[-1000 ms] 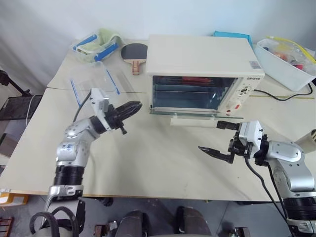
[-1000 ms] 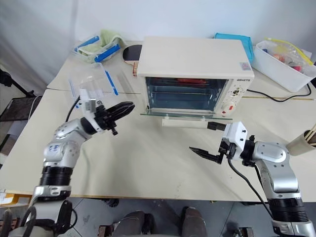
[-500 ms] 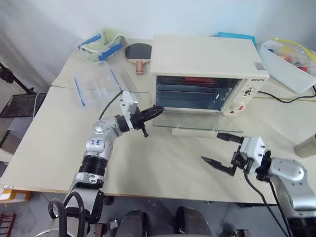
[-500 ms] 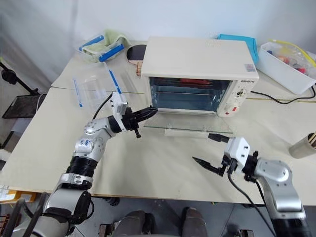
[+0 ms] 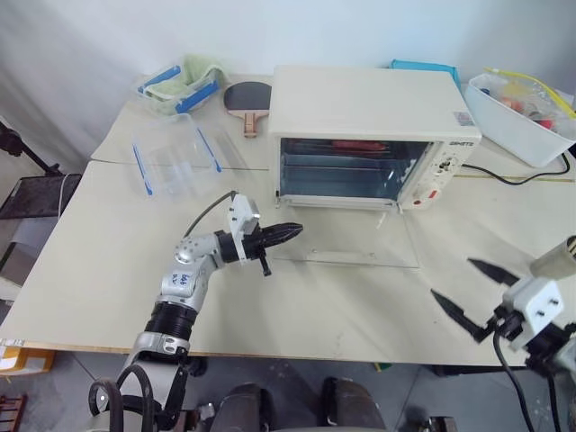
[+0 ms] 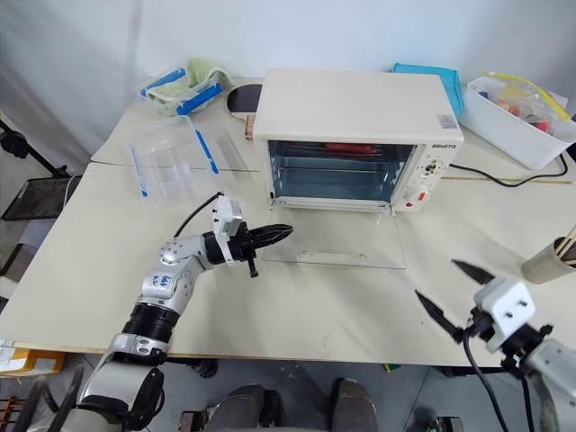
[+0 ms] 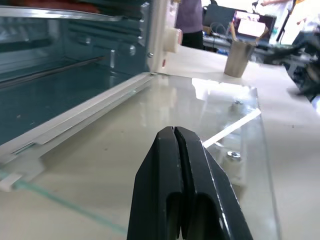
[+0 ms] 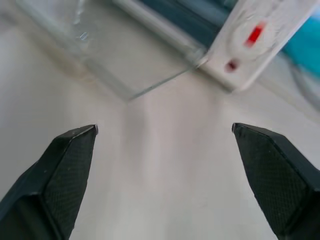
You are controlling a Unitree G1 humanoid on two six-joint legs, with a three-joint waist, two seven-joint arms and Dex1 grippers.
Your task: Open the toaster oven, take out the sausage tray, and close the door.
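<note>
So the door point(image 5: 346, 241) has dropped all the way flat onto the table point(image 5: 90, 243) since a second ago, and the right gripper point(image 5: 470, 293) backed off toward the table's near edge, fingers spread wide. The left gripper point(image 5: 290, 231), pinched shut, sits at the glass's left edge. The sausage tray point(image 5: 355, 144) is high inside the toaster oven point(image 5: 364, 103). A clear container point(image 5: 171, 153) and a paddle point(image 5: 245, 97) are off to the left.

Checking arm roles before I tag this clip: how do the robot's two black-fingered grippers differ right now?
The left gripper is shut, fingers pressed together; the right gripper stands wide open. The left gripper's tips hang over the left edge of the lowered glass door of the cream-white toaster oven; the right gripper hangs near the table's front edge, apart from the door. Both hold nothing.
</note>
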